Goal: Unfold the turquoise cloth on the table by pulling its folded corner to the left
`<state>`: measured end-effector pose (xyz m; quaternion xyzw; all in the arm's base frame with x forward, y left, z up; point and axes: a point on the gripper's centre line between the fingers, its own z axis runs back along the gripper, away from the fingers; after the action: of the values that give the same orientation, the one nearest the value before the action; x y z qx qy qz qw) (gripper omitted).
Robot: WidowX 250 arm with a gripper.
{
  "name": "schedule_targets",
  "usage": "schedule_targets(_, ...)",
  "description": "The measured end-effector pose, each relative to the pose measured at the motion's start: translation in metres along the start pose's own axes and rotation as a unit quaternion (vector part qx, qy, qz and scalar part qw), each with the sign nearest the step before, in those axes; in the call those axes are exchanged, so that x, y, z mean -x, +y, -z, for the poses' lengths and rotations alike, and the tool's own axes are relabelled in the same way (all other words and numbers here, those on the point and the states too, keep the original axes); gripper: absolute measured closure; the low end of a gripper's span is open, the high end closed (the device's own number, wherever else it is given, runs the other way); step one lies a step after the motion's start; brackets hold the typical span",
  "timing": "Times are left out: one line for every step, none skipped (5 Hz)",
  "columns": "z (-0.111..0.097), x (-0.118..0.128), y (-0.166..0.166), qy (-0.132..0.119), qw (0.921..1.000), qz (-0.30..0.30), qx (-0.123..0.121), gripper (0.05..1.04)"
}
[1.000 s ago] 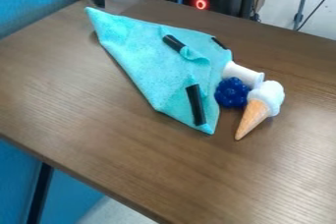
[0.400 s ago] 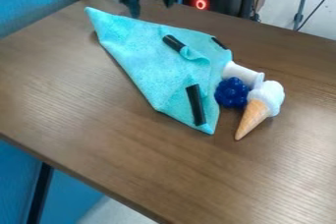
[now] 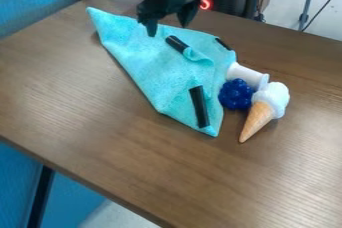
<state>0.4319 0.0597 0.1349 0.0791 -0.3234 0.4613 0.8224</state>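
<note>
Cloth: central landmark; three black pieces along it, one at its far edge.
Right-hand barrier: white spool, blue cluster, toy cone, closely grouped.
Tabletop: open wood left of and below cloth; another stretch beyond its upper right.
</note>
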Motion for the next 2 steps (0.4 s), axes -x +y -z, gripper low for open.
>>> schedule_targets(0.0111, 0.0108, -0.0021, 0.006, 0.9999, -0.001, -0.011, 0.082)
schedule_targets(0.0173, 0.012, -0.01, 0.003, 0.9998, -0.005, -0.017, 0.082)
